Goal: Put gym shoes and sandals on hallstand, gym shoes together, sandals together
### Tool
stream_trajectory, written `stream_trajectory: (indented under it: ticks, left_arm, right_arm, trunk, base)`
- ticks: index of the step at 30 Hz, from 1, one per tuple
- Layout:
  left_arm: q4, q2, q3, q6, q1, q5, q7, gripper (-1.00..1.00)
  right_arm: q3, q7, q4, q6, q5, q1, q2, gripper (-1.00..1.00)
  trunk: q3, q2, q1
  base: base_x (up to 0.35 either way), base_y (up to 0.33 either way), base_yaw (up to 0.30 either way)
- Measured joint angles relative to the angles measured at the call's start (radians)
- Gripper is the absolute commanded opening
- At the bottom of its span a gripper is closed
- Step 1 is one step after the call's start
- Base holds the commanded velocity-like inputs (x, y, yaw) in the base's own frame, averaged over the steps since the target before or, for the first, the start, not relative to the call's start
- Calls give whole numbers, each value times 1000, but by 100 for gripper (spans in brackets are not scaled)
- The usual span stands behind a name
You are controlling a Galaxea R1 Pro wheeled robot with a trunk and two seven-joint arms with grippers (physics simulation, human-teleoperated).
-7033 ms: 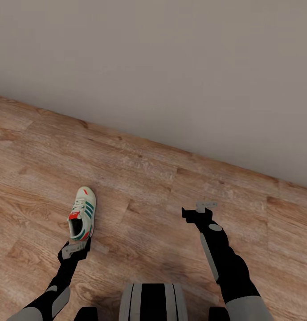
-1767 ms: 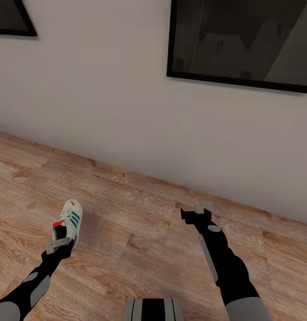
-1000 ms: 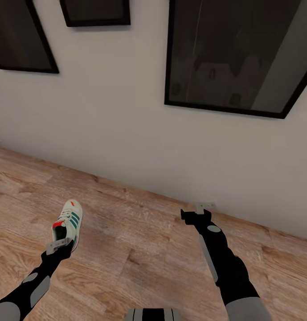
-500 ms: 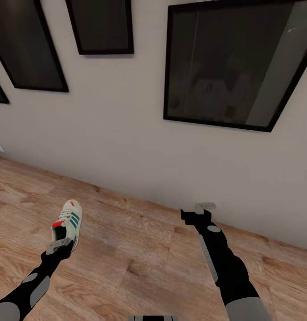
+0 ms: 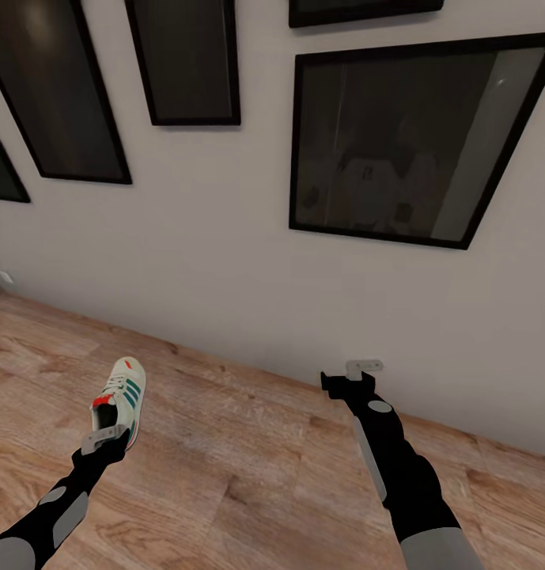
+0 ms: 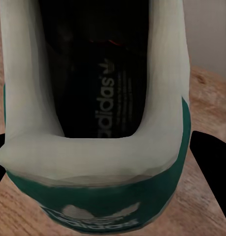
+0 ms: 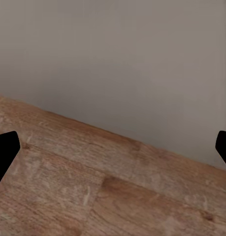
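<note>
Left gripper (image 5: 106, 435) jaws grasp the gym shoe (image 5: 120, 401) at its heel, clear of the corridor floor (image 5: 248, 459); the shoe's long axis runs forward from the jaws. Right gripper (image 5: 357, 370) jaws released, holding nothing.

1 gym shoe (image 5: 120, 402), at 8 o'clock in the head view; 2 grippers, the left gripper (image 5: 106, 438) at 8 o'clock and the right gripper (image 5: 359, 370) at 5 o'clock; 5 dark framed pictures (image 5: 403, 142) on the wall, from 9 to 2 o'clock.
</note>
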Motion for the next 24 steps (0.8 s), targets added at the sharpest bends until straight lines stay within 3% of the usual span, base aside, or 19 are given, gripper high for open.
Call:
stream_trajectory:
  ticks: [12,24]
  left_arm:
    - [0,0,0,0,0,0,0,-100]
    - [0,0,0,0,1,0,1,-100]
  right_arm:
    - [0,-2,0,0,0,0,0,100]
    - [2,-5,0,0,1,0,0,100]
  trunk:
    - [20,0,0]
    - [29,0,0]
  base:
    - [0,0,13]
    - [0,0,244]
